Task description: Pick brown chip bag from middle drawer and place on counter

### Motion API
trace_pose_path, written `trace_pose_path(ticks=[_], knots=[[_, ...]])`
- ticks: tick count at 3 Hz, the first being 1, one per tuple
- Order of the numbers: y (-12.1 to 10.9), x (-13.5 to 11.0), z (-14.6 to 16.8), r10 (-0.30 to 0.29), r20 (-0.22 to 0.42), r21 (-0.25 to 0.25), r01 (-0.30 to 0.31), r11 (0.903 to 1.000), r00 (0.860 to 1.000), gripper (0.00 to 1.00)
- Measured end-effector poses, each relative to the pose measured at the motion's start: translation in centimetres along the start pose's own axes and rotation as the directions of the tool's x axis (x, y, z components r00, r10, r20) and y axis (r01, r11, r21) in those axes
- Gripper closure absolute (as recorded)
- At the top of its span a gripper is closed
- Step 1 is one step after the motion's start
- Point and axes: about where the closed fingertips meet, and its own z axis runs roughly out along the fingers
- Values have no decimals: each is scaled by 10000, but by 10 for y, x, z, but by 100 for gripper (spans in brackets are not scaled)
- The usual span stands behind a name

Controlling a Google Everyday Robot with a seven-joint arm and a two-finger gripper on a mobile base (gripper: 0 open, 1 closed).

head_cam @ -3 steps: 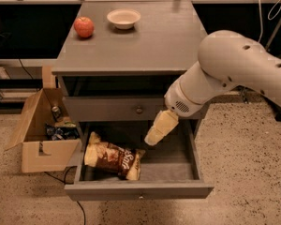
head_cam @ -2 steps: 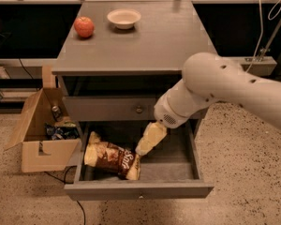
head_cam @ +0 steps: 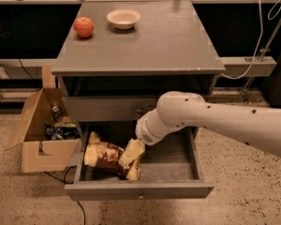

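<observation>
The brown chip bag (head_cam: 103, 154) lies flat in the left half of the open middle drawer (head_cam: 140, 190), its cream ends pointing left and right. My gripper (head_cam: 131, 153) reaches down into the drawer from the right on the white arm and is above the bag's right end, overlapping it. The counter (head_cam: 150, 41) is the grey cabinet top above the drawer.
A red apple (head_cam: 84, 26) and a pale bowl (head_cam: 124, 18) stand at the back left of the counter. A closed upper drawer front (head_cam: 107, 109) is just above the arm. An open cardboard box (head_cam: 42, 135) with small items stands on the floor at the left.
The arm has swung left and down into the drawer. The gripper went from the drawer's middle, clear of the bag, to above the bag's right end.
</observation>
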Motion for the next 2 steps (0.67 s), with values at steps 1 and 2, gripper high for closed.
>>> trace_pose_path(ticks=[1, 2], knots=[[-5, -11, 47, 145, 468, -17, -144, 9999, 9988, 0], [-9, -21, 89, 330, 712, -44, -327, 9995, 9969, 0]])
